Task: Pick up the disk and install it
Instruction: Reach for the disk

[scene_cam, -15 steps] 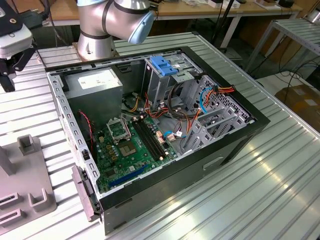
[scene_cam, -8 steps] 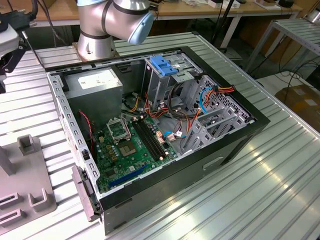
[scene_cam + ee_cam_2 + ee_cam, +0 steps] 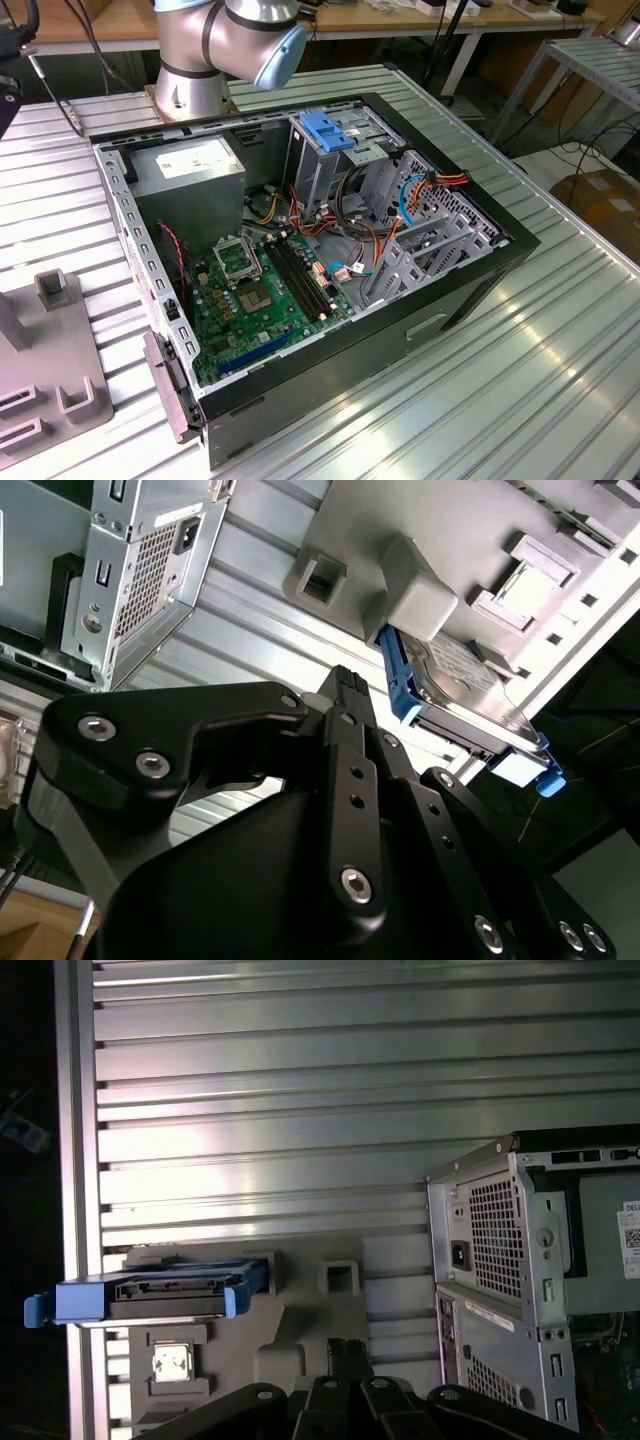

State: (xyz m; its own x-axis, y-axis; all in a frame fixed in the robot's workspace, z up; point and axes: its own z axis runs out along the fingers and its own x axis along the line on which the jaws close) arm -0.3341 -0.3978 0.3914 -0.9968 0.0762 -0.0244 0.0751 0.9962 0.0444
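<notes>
So, 1 disk point(image 3: 165, 1288) in its blue carrier sits slotted in 1 grey fixture point(image 3: 300, 1310) on the ribbed table point(image 3: 300, 1110), beside 1 open PC case point(image 3: 330, 370). 1 gripper point(image 3: 345, 695) hangs near the disk, not touching; it's clenched, holding nothing.

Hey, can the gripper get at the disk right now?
Probably yes: the disk stands on edge in a grey holder, sticking out of it, and the gripper is close with nothing visible between them.
</notes>
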